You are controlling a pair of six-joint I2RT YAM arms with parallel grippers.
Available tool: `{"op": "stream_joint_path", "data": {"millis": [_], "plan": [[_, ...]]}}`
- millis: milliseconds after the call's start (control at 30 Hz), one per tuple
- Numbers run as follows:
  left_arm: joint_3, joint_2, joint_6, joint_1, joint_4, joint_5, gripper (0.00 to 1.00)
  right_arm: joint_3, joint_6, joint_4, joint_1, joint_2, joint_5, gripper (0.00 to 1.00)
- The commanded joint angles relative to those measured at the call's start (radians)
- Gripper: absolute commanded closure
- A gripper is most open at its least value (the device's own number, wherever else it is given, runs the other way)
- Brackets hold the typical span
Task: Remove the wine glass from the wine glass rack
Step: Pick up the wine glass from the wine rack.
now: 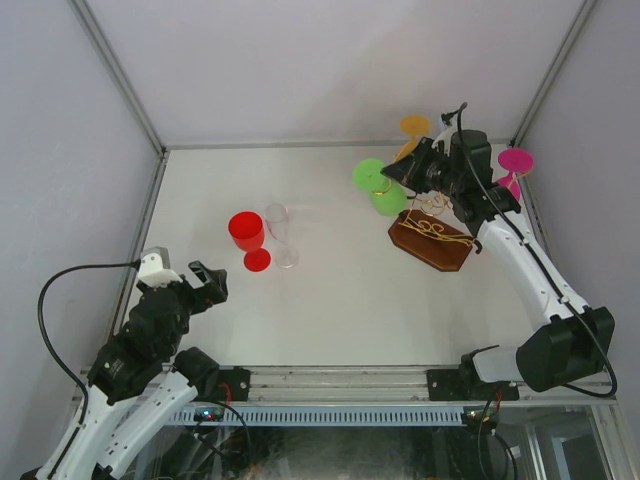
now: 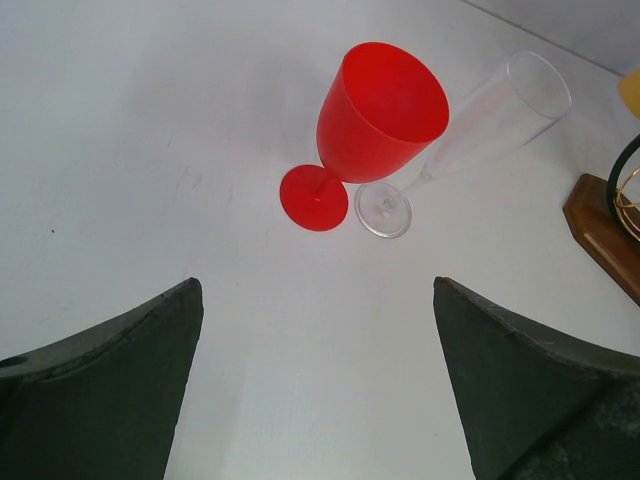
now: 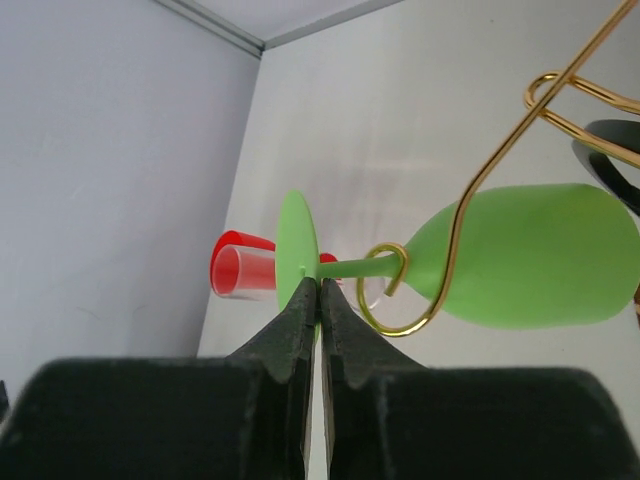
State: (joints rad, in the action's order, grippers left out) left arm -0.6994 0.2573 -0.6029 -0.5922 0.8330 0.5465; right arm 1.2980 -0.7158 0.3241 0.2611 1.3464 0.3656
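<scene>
Since the green wine glass (image 3: 520, 255) hangs by its stem in a gold hook (image 3: 400, 300) of the rack (image 1: 432, 240), the right gripper (image 3: 318, 290) clamps its foot (image 3: 296, 250) to slide it free. The left gripper (image 2: 315, 285) sits wide open, holding nothing.

On my white tabletop (image 1: 330, 300) a red goblet (image 1: 246, 232) stands upright, left of centre. A clear flute (image 1: 278, 230) stands just beside it on its right, their feet close together. At the far right I see an orange glass (image 1: 414, 126) and a pink glass (image 1: 515, 160).
</scene>
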Motion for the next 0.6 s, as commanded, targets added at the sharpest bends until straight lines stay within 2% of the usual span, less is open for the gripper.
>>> {"op": "stream_joint_path", "data": {"millis": [0, 567], "plan": [[0.009, 0.006, -0.012, 0.002, -0.022, 0.004, 0.00, 0.012, -0.077, -0.105, -0.005, -0.047, 0.018, 1.00], [0.010, 0.002, -0.013, 0.003, -0.021, 0.002, 0.00, 0.009, -0.042, -0.030, -0.006, -0.063, 0.043, 1.00]]}}
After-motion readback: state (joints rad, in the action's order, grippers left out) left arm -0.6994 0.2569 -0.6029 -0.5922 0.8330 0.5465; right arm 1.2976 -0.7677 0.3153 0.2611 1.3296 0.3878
